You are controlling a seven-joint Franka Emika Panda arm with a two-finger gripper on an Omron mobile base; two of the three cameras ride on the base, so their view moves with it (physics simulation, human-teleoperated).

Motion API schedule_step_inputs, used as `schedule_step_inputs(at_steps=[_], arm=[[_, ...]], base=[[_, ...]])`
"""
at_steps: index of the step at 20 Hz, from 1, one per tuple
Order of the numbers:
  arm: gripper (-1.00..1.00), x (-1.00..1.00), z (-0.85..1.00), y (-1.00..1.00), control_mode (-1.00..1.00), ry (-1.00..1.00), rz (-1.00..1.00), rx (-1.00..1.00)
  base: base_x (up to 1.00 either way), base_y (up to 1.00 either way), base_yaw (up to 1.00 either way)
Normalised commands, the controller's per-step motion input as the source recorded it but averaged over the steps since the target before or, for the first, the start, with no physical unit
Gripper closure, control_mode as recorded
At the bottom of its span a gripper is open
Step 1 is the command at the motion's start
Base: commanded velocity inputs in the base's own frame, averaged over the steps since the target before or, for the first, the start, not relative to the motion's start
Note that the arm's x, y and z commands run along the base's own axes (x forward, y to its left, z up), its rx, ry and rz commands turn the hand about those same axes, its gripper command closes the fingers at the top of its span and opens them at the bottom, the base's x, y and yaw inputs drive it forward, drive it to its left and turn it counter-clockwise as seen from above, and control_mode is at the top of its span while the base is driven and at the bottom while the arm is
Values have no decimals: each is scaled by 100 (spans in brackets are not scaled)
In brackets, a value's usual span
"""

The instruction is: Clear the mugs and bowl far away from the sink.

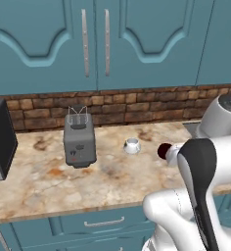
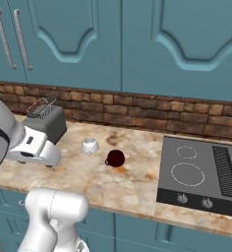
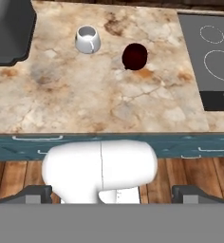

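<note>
Mugs sat side by side on the marble surface (image 3: 85, 95), not touching: white mug (image 3: 88, 39) nearer the toaster (image 1: 79, 142), maroon mug (image 3: 134, 56) nearer the stovetop (image 2: 206, 172). In the hand view both lay ahead of the gripper (image 3: 112, 192) and well apart from it, across most of the surface's depth; the gripper hung back over the front cabinet edge, jaws fully spread, nothing between them. The maroon mug sat slightly closer to the front edge and closer to the hand's centre line, so I judged it the easier first reach (the white one lay further off to the toaster side). Both mugs stood upright, mouths up, and looked empty; the white one's interior was clearly bare, the maroon one's too dark to be sure. Maroon handle seemed to point toward the white mug in the right base view, hard to confirm. Neither mug had been picked up yet.
</note>
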Motion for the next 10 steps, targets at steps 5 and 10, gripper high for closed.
schedule_step_inputs(at_steps=[5, 10], arm=[[-100, 0, 20, 0, -100, 0, 0, 0], [-100, 0, 21, -7, -100, 0, 0, 1]], base=[[0, 0, 0], [0, 0, 0]])
